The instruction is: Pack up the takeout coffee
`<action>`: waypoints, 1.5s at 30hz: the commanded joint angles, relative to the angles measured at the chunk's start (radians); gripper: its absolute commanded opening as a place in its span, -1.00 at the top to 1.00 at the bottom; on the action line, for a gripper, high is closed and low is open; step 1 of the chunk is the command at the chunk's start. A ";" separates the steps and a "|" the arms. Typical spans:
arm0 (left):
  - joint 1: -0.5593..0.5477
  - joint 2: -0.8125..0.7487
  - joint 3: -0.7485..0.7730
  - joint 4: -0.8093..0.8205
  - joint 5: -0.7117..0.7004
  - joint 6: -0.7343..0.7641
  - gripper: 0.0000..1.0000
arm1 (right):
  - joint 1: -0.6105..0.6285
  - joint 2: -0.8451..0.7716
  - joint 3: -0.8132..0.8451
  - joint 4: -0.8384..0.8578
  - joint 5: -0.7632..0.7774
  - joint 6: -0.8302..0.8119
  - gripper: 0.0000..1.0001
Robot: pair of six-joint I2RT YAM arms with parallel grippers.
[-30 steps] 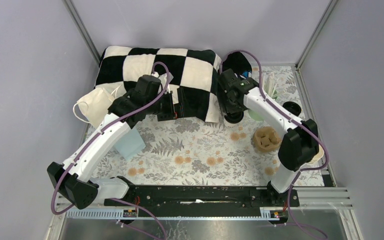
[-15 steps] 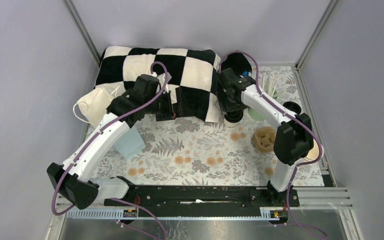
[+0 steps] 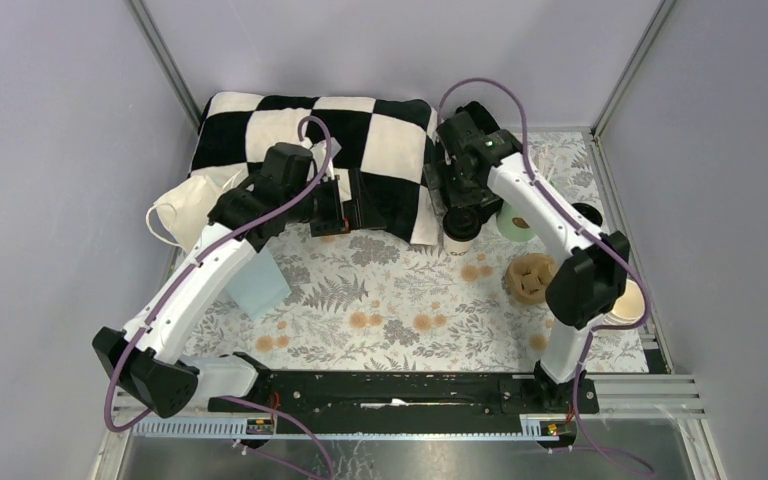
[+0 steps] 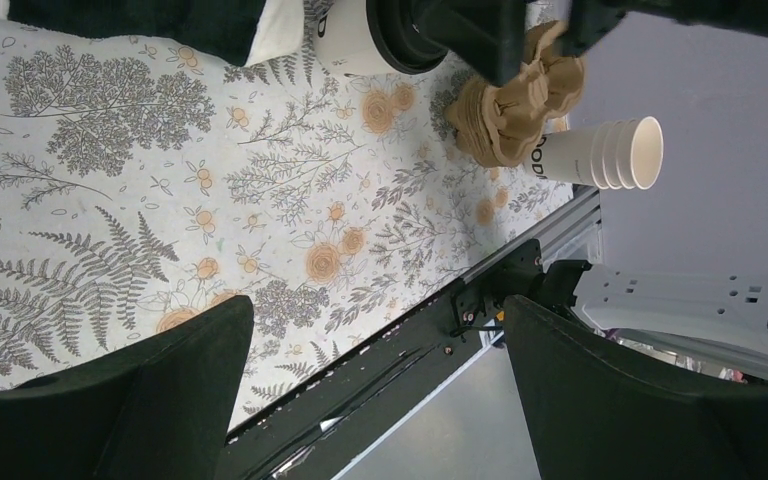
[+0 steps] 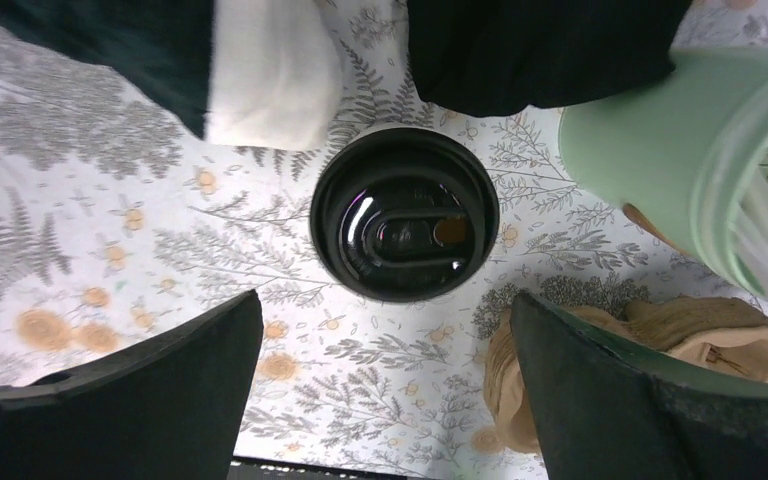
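The takeout coffee [image 3: 460, 238], a white paper cup with a black lid, stands on the floral table by the right edge of the black-and-white checkered bag [image 3: 310, 130]. My right gripper [image 3: 461, 205] is open straight above it, not touching; in the right wrist view the lid [image 5: 403, 225] lies just ahead of the open gripper [image 5: 384, 310]. My left gripper [image 3: 345, 210] is open and empty at the bag's front edge. In the left wrist view the gripper [image 4: 378, 300] holds nothing, and the cup [image 4: 355, 40] shows at the top.
A mint-green cup of white sticks [image 3: 516, 222] and a brown pulp carrier [image 3: 532, 277] stand right of the coffee. Stacked white cups [image 3: 628, 300] lie at the right edge. A loose black lid [image 3: 586, 213], a cream cloth bag [image 3: 188, 212] and a pale blue packet [image 3: 260, 287] are here too.
My right gripper has risen and drawn back, so the whole cup now shows standing below it. My left gripper has shifted slightly towards the bag.
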 commanded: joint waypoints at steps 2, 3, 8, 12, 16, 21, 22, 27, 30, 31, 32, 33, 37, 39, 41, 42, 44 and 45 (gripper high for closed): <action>0.022 0.009 0.064 0.025 0.049 0.054 -0.97 | -0.004 -0.158 0.182 -0.208 -0.010 0.035 -0.99; 0.025 0.008 0.068 0.025 0.052 0.063 -0.97 | -0.009 -0.177 0.198 -0.242 0.013 0.048 -0.99; 0.030 0.007 0.090 -0.004 0.063 0.144 -0.97 | -0.149 -0.294 0.151 -0.375 0.136 0.204 -0.81; 0.029 0.006 0.063 0.006 0.087 0.185 -0.97 | -0.387 -0.408 0.037 -0.443 0.213 0.378 -0.86; -0.063 0.033 0.095 -0.008 0.051 0.242 -0.97 | -0.683 -0.533 -0.173 -0.389 0.196 0.437 -0.86; -0.190 0.027 0.109 -0.029 -0.048 0.318 -0.97 | -0.876 -0.574 -0.266 -0.310 0.109 0.372 -0.92; -0.193 0.016 0.086 -0.023 -0.053 0.321 -0.97 | -0.894 -0.567 -0.281 -0.298 0.102 0.347 -0.87; -0.195 -0.014 0.039 -0.030 -0.086 0.343 -0.97 | -0.960 -0.544 -0.380 -0.256 0.030 0.310 -0.56; -0.194 -0.013 0.031 -0.025 -0.087 0.352 -0.97 | -0.969 -0.550 -0.441 -0.209 -0.009 0.297 -0.41; -0.194 -0.012 0.028 -0.027 -0.090 0.353 -0.97 | -0.971 -0.548 -0.456 -0.205 -0.011 0.295 -0.36; -0.194 -0.011 0.024 -0.026 -0.090 0.353 -0.97 | -0.972 -0.547 -0.473 -0.198 -0.017 0.289 -0.32; -0.195 -0.009 0.022 -0.026 -0.089 0.353 -0.98 | -0.973 -0.550 -0.494 -0.181 -0.022 0.279 -0.30; -0.195 0.002 0.022 -0.026 -0.087 0.354 -0.97 | -0.980 -0.565 -0.548 -0.136 -0.023 0.272 -0.11; -0.195 0.008 0.020 -0.025 -0.084 0.354 -0.97 | -0.981 -0.564 -0.558 -0.131 -0.023 0.272 0.00; -0.195 0.011 0.019 -0.022 -0.081 0.354 -0.98 | -0.982 -0.560 -0.563 -0.134 -0.016 0.272 0.08; -0.194 0.013 0.018 -0.022 -0.079 0.353 -0.98 | -0.983 -0.563 -0.564 -0.132 -0.007 0.270 0.11; -0.195 0.015 0.015 -0.020 -0.077 0.351 -0.97 | -0.985 -0.571 -0.561 -0.133 0.007 0.269 0.16; -0.195 0.015 0.015 -0.019 -0.076 0.351 -0.97 | -0.985 -0.575 -0.560 -0.134 0.012 0.267 0.19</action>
